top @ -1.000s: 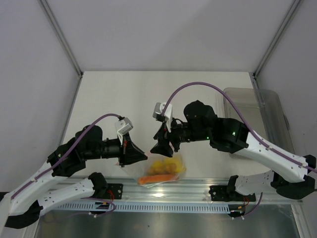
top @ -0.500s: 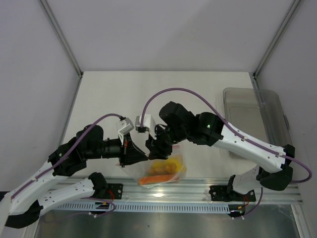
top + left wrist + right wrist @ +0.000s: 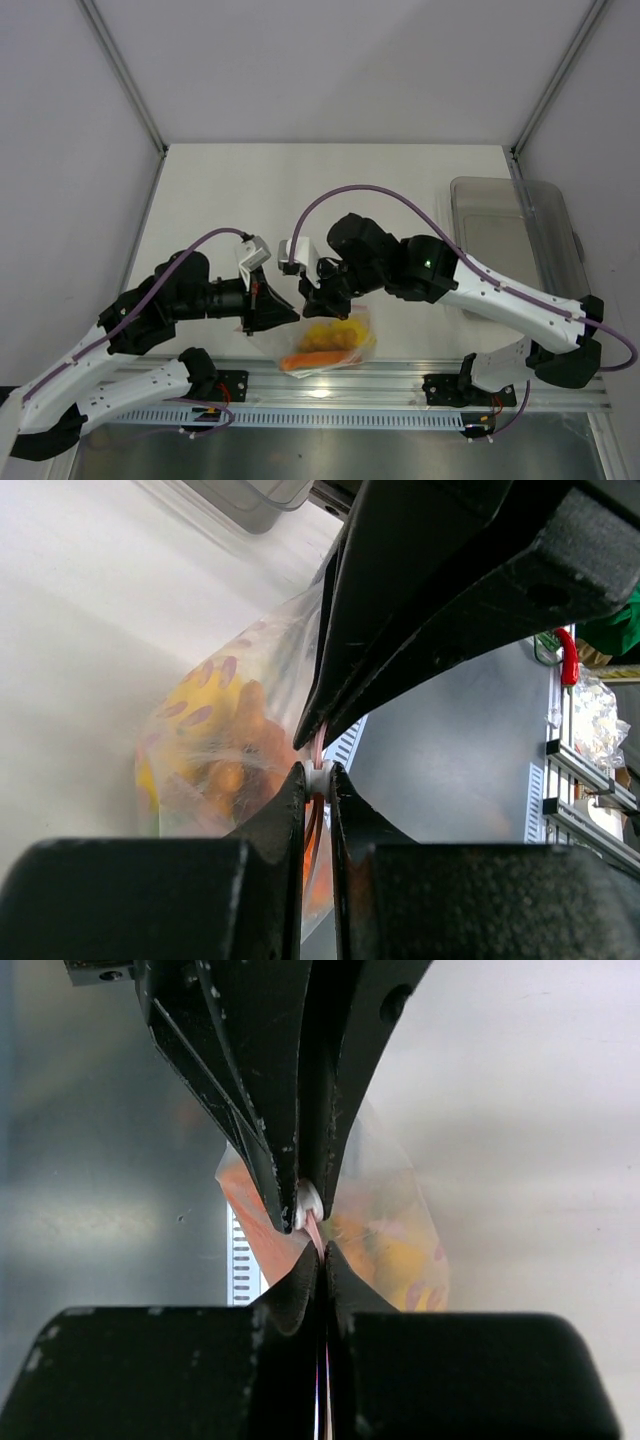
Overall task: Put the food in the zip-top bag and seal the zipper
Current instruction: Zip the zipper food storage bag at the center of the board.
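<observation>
The zip-top bag (image 3: 345,345) hangs just above the table's near edge, lifted by its top. The food (image 3: 335,332) shows through it: yellow pieces above an orange piece (image 3: 310,360). My left gripper (image 3: 291,316) (image 3: 318,771) is shut on the white slider (image 3: 318,778) of the zipper. My right gripper (image 3: 311,301) (image 3: 322,1251) is shut on the pink zipper (image 3: 314,1229) strip right beside it, tip to tip with the left gripper's fingers (image 3: 290,1110). Through the bag (image 3: 215,740) (image 3: 395,1235), yellow and orange pieces show in both wrist views.
A rigid grey-clear tray (image 3: 510,215) stands at the table's right edge, its corner (image 3: 250,495) visible in the left wrist view. A metal rail (image 3: 400,385) runs along the near edge under the bag. Both arms meet over the front middle.
My right gripper swung left to meet the left gripper and closed on the zipper strip. The left gripper and the bag stayed in place.
</observation>
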Robot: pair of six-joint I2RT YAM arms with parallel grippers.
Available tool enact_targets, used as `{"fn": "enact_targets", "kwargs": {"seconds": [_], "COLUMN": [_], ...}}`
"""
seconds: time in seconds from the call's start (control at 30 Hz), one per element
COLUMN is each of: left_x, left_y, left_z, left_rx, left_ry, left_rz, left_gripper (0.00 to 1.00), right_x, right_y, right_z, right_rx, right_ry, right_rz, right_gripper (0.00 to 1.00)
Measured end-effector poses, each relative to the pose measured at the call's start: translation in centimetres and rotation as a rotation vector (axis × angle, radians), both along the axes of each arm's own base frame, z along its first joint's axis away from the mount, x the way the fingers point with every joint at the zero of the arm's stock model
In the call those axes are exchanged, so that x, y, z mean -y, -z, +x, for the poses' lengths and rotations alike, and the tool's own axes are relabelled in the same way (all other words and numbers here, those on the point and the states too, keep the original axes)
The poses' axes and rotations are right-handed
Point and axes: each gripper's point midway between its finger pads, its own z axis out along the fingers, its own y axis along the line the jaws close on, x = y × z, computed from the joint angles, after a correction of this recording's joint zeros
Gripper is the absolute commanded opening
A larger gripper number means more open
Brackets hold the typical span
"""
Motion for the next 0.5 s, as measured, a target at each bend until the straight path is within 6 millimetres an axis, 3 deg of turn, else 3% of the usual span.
{"fn": "enact_targets", "kwargs": {"seconds": [0.5], "left_x": [-0.7], "left_y": [-0.6], "left_z": [0.0], "left_rx": [0.028], "left_ry": [-0.026], "left_rz": [-0.024], "left_gripper": [0.01], "right_x": [3.3], "right_y": [-1.1], "right_z": [1.3], "right_rx": [0.059], "right_ry": [0.209], "right_rz": [0.152], "right_gripper": [0.0]}}
